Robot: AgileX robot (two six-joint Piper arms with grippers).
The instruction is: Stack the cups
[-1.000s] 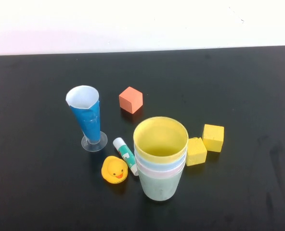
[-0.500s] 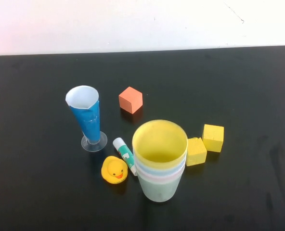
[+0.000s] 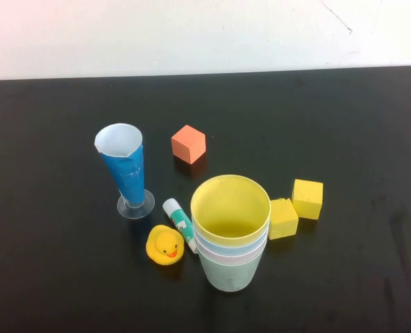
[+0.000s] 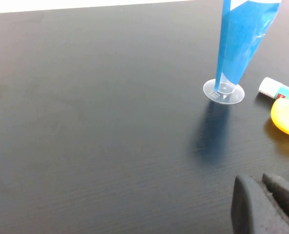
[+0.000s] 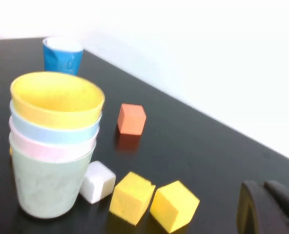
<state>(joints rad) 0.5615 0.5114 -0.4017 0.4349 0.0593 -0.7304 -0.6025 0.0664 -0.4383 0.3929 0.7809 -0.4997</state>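
Observation:
The four cups stand nested in one upright stack near the table's front middle: the yellow cup (image 3: 230, 205) innermost on top, then light blue (image 3: 212, 243), then pink (image 3: 216, 256), with the green cup (image 3: 228, 274) outermost at the bottom. The stack also shows in the right wrist view (image 5: 51, 146). Neither arm shows in the high view. My left gripper (image 4: 259, 179) is shut and empty, high over bare table, apart from the stack. My right gripper (image 5: 261, 185) is shut and empty, off to the stack's right beyond the yellow cubes.
A tall blue glass with a clear foot (image 3: 126, 170) stands left of the stack. A yellow duck (image 3: 166, 245) and a glue stick (image 3: 180, 223) lie beside it. An orange cube (image 3: 189, 144) sits behind. Two yellow cubes (image 3: 307, 198) (image 3: 282, 218) and a small white block (image 5: 97, 182) sit right.
The yellow cup has settled a little lower into the stack. Nothing else has moved.

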